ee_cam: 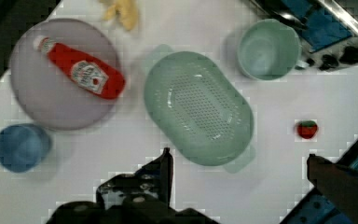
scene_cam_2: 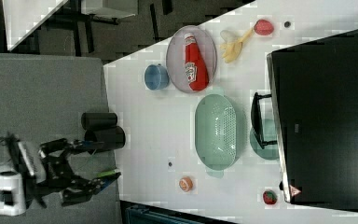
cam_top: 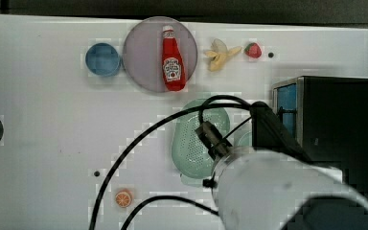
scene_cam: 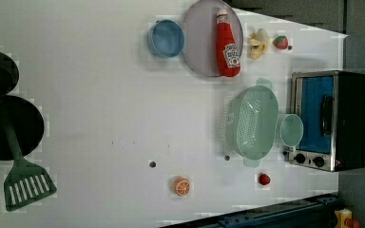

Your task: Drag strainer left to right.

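Strainer [ee_cam: 198,107] lies on the table, untouched, beyond the wide-open gripper [ee_cam: 240,161] above it.

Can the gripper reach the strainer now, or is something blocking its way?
Probably yes. The open gripper hangs above the strainer, whose inside is empty; the cup stands beside it, apart.

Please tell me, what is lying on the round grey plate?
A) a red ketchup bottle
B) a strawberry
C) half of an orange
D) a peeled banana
A: the red ketchup bottle lies on its side on the round grey plate, while the banana and one strawberry rest on the white table beside the plate, and the orange half lies far from it.
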You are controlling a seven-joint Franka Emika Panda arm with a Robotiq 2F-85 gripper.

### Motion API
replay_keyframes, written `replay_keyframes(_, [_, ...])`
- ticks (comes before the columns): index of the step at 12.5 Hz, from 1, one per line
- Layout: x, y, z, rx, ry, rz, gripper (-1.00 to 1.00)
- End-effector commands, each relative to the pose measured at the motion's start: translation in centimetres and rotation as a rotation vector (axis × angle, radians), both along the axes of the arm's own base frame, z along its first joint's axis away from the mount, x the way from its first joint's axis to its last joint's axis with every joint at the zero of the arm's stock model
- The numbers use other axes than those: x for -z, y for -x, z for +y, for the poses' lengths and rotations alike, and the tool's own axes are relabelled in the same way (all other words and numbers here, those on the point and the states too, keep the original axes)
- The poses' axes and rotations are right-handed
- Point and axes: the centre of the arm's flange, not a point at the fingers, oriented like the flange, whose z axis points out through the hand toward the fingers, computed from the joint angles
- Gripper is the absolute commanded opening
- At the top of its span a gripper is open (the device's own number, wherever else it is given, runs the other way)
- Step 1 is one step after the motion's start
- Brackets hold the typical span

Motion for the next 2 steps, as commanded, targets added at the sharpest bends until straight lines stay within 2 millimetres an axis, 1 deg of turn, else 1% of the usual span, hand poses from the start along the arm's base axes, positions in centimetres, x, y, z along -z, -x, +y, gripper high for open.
replay_keyframes(1, [3.28,-1.28,0.81,-0.056,0.007,0.072,1.00])
replay_keyframes(2, [3.42,-1.32,0.85,-0.056,0.007,0.075,1.00])
